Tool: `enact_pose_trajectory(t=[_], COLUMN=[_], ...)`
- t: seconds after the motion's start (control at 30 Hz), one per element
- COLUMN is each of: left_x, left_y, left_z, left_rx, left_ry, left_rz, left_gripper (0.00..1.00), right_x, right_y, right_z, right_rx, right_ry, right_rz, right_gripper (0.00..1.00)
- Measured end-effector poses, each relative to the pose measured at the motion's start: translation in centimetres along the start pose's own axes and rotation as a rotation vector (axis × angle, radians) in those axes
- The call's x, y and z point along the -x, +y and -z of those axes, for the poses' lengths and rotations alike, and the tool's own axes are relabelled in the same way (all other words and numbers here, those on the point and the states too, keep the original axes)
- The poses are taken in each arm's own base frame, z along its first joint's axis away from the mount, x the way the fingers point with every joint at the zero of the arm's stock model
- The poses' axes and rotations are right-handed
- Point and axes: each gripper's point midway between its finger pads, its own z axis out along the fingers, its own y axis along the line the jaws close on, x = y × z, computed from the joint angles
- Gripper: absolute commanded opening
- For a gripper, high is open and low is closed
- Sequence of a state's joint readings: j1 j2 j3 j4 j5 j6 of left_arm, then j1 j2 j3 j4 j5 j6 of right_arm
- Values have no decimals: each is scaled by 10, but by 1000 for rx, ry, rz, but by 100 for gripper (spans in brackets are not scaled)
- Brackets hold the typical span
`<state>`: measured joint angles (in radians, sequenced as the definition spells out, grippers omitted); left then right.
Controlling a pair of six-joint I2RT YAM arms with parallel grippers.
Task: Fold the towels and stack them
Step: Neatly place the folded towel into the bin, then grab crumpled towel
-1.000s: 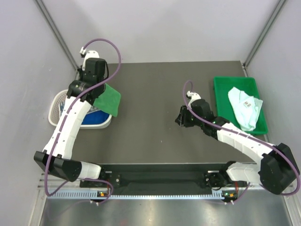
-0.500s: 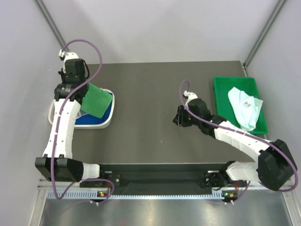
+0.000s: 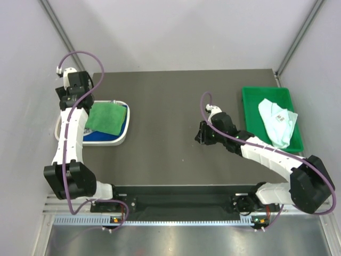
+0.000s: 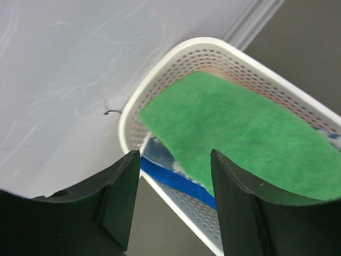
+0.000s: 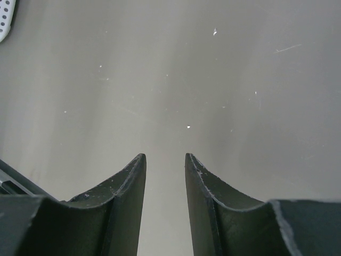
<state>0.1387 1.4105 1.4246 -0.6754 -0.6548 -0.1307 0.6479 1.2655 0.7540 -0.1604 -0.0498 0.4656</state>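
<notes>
Pale walls (image 3: 186,32), dark table (image 3: 170,106), green towel (image 3: 106,118) in white basket (image 3: 128,121), green tray (image 3: 253,114)

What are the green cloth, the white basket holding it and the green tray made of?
Green cloth: soft fabric, matte and fuzzy, probably terry or microfibre. White basket: rigid plastic, slightly glossy, walls pierced with rows of small holes. Green tray: hard, smooth plastic, judging by its crisp moulded rim.
</notes>
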Motion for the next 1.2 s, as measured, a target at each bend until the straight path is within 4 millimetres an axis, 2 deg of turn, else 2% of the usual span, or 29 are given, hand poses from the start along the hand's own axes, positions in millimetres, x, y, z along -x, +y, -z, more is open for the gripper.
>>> enact_pose_trajectory(t=[0.13, 0.27, 0.37, 0.43, 0.53, 0.57, 0.67, 0.77, 0.87, 0.97, 1.07, 1.2], left_x=[4, -6, -25, -40, -71, -82, -111, -138, -163, -184, -199, -214], left_y=[-16, -46, -100, -138, -188, -201, -230, -249, -259, -259, -254, -242], left_z=[7, 32, 75, 106, 153, 167, 203, 235, 261, 270, 275, 278], left_rx=[-100, -237, -427, -564, -761, -818, -963, -1087, -1196, -1248, -1298, -1335], left_ry=[-15, -40, -62, -61, -38, -27, 10, 49, 79, 122, 164, 193], left_rz=[47, 80, 29, -14, -87, -113, -180, -244, -301, -337, -335, -328], left_gripper=[60, 60, 60, 59, 59, 59, 59, 58, 58, 58, 59, 59], right_x=[0, 12, 36, 57, 91, 99, 118, 124, 126, 119, 117, 125], right_y=[-1, -2, -7, -24, -74, -93, -157, -207, -259, -306, -346, -384], right_z=[0, 4, 10, 15, 31, 38, 66, 90, 108, 116, 112, 101], right_rx=[-7, -32, -58, -103, -230, -283, -466, -612, -747, -856, -925, -986], right_ry=[-1, -15, -58, -97, -175, -196, -256, -277, -272, -228, -176, -137], right_rz=[2, 11, 8, -21, -93, -120, -200, -273, -349, -422, -478, -510], right_gripper=[37, 37, 38, 39, 45, 51, 55, 59, 62, 63, 64, 66])
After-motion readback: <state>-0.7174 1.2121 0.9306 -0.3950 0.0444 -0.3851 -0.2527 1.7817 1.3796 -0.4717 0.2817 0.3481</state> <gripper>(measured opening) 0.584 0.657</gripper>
